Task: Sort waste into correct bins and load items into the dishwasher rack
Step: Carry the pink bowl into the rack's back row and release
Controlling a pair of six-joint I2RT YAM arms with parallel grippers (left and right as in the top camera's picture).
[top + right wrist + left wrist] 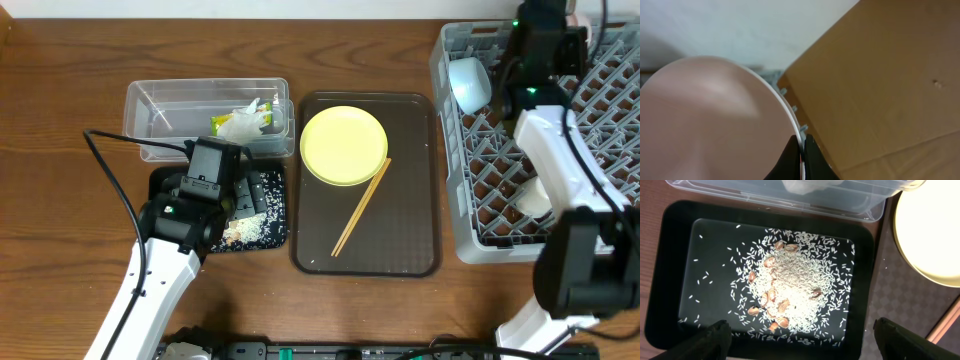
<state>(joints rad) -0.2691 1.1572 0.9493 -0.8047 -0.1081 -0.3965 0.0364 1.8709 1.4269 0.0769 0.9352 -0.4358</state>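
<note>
Over the far corner of the dishwasher rack (462, 215), the right gripper (801, 146) is pinched shut on the thin rim of the pink bowl (715, 125).
Bowl looks stiff, smooth and probably slippery, so I'd want a deeper bite on that rim. Overhead, the arm hides most of it, and the wrist view's too close to show the pegs below. The left gripper (810, 337) hangs wide open and empty over the black tray (670, 270) of rice (800, 285).
</note>
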